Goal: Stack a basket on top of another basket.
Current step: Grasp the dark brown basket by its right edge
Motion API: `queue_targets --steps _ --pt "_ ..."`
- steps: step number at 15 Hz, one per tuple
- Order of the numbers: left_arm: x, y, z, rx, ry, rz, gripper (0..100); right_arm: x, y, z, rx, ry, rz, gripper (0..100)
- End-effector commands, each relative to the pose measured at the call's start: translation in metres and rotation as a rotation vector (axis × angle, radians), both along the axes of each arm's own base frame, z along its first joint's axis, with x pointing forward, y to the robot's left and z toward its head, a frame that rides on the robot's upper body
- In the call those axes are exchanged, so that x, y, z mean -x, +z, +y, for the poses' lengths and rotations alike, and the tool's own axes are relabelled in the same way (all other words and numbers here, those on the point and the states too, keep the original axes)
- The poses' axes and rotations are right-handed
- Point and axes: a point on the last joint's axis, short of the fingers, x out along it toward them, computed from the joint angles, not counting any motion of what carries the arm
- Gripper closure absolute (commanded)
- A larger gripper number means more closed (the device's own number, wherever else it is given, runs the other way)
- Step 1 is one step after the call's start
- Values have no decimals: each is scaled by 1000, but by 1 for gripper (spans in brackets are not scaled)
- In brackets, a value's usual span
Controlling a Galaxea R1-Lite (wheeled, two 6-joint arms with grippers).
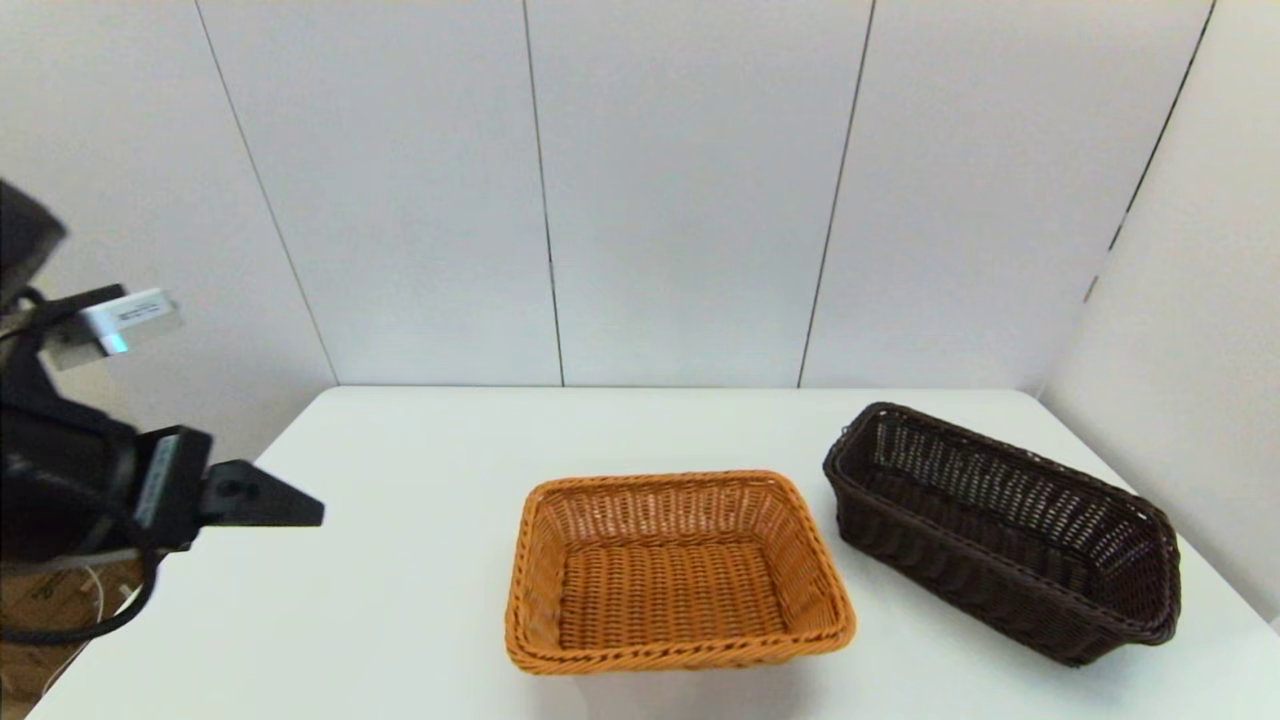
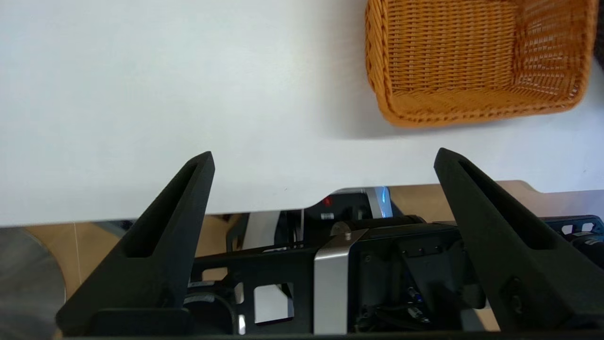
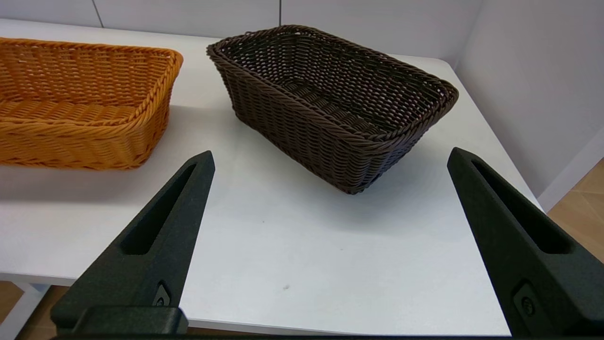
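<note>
Fingers of our right gripper (image 3: 330, 156) stood wide apart and held nothing, poised over the near right edge of the white table (image 1: 420, 600); this gripper did not appear in the head view. Directly beyond those fingers, farther from us and well apart from them, sat the dark brown basket (image 3: 330, 101). It occupied the right side of the table, with nothing between it and the fingertips but bare tabletop. In the head view its long axis ran diagonally, from far-left to near-right (image 1: 1000, 530), so one corner faced the gripper and the long braided rim lay oblique to the jaw line. We judged that the wrist would need to turn to set the jaws across one wall.

Our left gripper (image 2: 323, 158) also stood wide and empty, raised at the table's left edge (image 1: 265, 495), well apart from both baskets. We therefore judged the right arm to be the nearer one for the pick.

The orange-tan basket (image 1: 675, 570) sat at centre near, left of the dark one and just beside it, not touching; its long axis ran left to right.

Count: one dark brown basket, one orange-tan basket, two grippers.
</note>
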Motion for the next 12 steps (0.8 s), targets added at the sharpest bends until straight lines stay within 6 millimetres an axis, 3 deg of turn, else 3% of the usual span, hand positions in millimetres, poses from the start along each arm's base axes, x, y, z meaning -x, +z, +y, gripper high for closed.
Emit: queue_targets --steps 1,3,8,12 --pt "115 -21 35 6 51 -189 0 0 0 0 -1 1 1 0" --pt "150 -35 45 18 52 -220 0 0 0 0 1 1 1 0" --pt "203 -58 57 124 56 -246 0 0 0 0 -1 1 2 0" --pt "225 -80 51 183 104 -256 0 0 0 0 -1 1 1 0"
